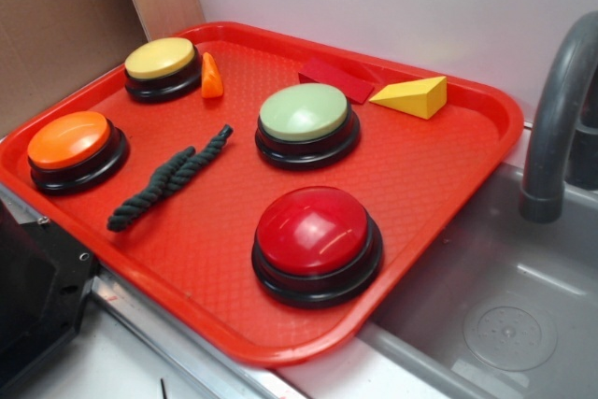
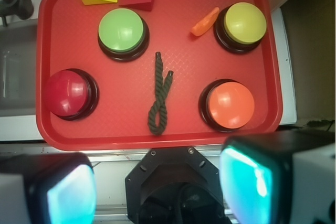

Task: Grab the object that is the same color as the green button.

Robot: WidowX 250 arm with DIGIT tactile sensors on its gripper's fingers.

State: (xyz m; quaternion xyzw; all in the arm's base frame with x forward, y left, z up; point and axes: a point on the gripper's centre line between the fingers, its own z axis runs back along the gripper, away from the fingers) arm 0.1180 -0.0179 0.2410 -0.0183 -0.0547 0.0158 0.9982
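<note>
The pincer (image 2: 157, 192) hung wide open and empty above the near rim of the red plastic tray (image 2: 58, 51). Ahead of it the dark green twisted rope (image 2: 158, 95), folded double, lay flat on the tray between the pale green dome button (image 2: 122, 31) and the orange dome button (image 2: 230, 104).

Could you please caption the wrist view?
Open gripper above red tray holding green rope, four dome buttons, three small blocks.

Red tray (image 1: 448, 184), yellow-domed button (image 1: 161, 59), orange-domed button (image 1: 68, 139), red-domed button (image 1: 313, 230), orange cone (image 1: 212, 76), yellow wedge (image 1: 411, 96)
</note>
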